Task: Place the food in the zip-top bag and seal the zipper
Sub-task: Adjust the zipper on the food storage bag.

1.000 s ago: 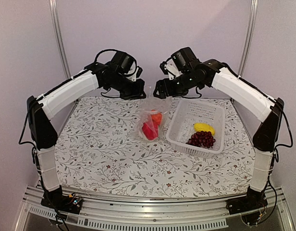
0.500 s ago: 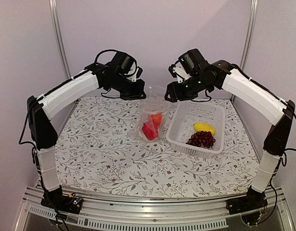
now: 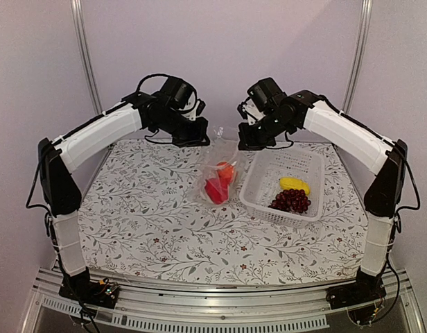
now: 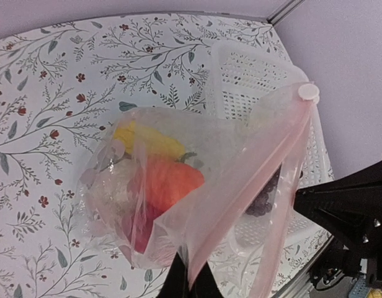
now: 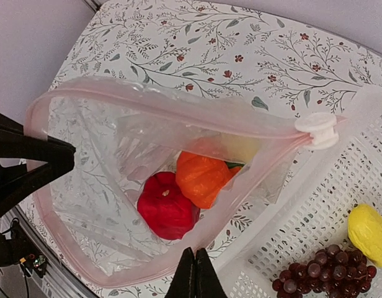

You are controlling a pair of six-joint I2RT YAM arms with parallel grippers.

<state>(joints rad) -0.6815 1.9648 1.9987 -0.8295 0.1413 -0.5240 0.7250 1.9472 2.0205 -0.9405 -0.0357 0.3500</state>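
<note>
The left gripper (image 4: 190, 279) has its fingers pressed together on the mouth edge of the zip-top bag (image 5: 92, 230), pinching the plastic at one end of the opening. The right gripper (image 5: 194, 273) is likewise squeezed tight just beside the opposite side of the rim. The left gripper alone holds the mouth up and spread wide above the table (image 3: 144, 215).

The zipper (image 5: 160, 108) shows as a pinkish strip running round the open mouth, with a small white slider (image 5: 317, 130) sitting at the end nearest the basket (image 5: 290, 223).

The bag hangs at the middle of the table's far edge, its bottom resting on the flowered cloth. Inside it lie the red pepper (image 5: 166, 208), with the orange round fruit (image 5: 200, 177) touching it, and a yellow piece (image 4: 151, 141) behind them. A pale lump (image 4: 107, 192) shows dimly through the crinkled plastic; I cannot tell more of it.

The white perforated basket stands just beside the bag, toward the far right corner. In it are a yellow lemon-shaped piece (image 5: 369, 233) and the dark grape bunch (image 5: 318, 273), near each other at its near end.
</note>
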